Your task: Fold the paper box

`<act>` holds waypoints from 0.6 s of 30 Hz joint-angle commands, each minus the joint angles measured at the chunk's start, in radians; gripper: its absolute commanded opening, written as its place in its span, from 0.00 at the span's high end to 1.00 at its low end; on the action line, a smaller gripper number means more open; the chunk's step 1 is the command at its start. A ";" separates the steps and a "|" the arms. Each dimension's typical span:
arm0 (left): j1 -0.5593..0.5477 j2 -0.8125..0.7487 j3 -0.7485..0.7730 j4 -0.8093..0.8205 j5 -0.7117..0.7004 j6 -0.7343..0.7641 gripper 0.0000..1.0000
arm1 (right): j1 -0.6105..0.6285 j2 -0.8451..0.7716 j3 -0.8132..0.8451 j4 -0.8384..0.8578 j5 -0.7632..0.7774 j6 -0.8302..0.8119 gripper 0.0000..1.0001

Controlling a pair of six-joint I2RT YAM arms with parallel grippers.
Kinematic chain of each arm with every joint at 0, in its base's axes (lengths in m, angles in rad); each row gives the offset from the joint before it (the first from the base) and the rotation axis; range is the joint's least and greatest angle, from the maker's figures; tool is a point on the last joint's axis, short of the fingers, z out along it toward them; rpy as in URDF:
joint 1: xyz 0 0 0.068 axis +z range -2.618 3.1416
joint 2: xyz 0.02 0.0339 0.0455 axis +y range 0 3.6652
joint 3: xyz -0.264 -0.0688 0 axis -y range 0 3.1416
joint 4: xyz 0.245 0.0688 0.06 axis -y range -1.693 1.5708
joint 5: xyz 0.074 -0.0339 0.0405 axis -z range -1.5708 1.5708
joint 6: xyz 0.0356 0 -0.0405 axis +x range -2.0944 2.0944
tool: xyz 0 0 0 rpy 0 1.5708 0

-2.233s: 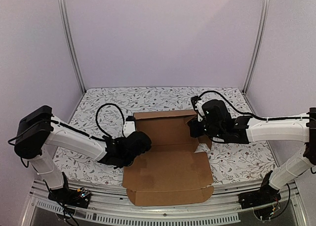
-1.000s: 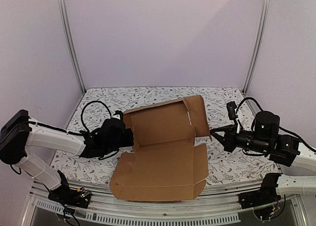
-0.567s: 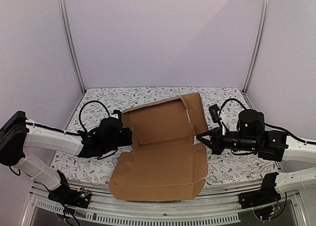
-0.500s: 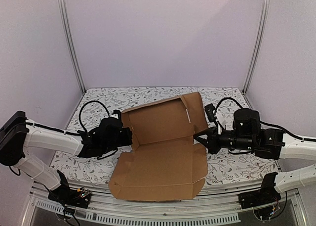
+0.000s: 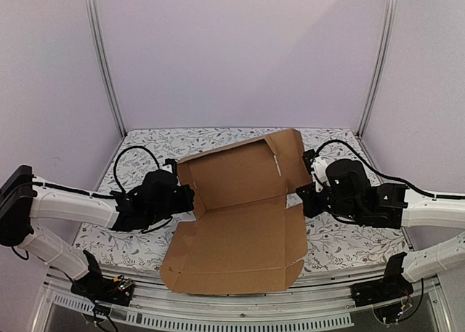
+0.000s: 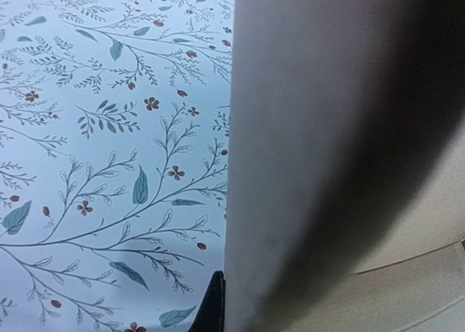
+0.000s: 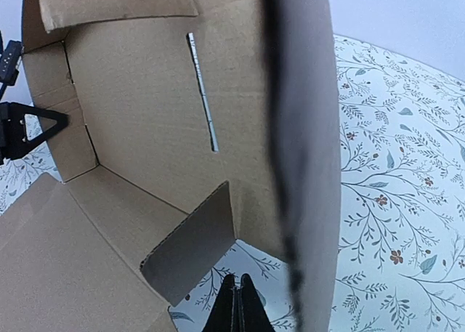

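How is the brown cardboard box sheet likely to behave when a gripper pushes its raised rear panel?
The brown cardboard box sheet probably hinges at its creases rather than flopping: the rear panel stands raised while the base lies flat. It looks thin edge-on, so likely light and easily slid. The loose side flap may swing.

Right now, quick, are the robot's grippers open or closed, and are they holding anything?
Left gripper: closed on the paper box, at its left edge.
Right gripper: closed, holding nothing.
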 commanded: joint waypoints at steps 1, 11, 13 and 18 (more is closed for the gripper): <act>0.011 -0.024 -0.002 0.027 0.041 -0.019 1.00 | 0.006 0.015 0.006 -0.021 0.061 0.019 1.00; 0.010 -0.029 -0.002 0.046 0.088 -0.008 1.00 | 0.006 0.072 0.037 0.082 -0.043 0.025 1.00; 0.010 -0.029 -0.001 0.048 0.094 -0.005 1.00 | 0.006 0.097 0.049 0.090 -0.065 0.024 1.00; 0.009 -0.028 -0.003 0.059 0.104 -0.002 1.00 | 0.009 0.162 0.070 0.117 -0.113 0.036 1.00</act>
